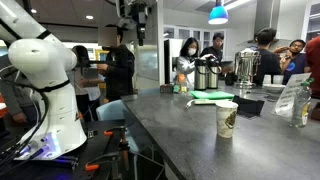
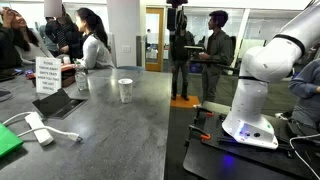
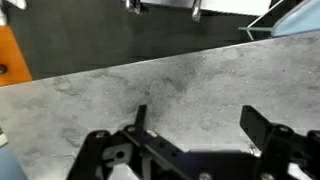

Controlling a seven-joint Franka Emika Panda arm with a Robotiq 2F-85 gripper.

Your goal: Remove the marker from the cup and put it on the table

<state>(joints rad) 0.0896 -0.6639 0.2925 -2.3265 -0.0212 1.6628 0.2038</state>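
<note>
**Small target, long descent**

Crowded room behind, with standing people and steel urns past the far edge of the table. At 3 o'clock in an exterior view, the white robot arm. High above the table, the gripper, fingers spread wide with nothing between them. Roughly straight ahead of the robot base, the cup, upright, well apart from the gripper. No sight of the marker; probably hidden below the rim, but impossible to confirm. Likely troubles: missing the narrow mouth, pushing the rim with one finger and tipping the light paper cup, or lifting the cup together with the marker. After release, possible rolling; better to lay it low and flat.
</note>
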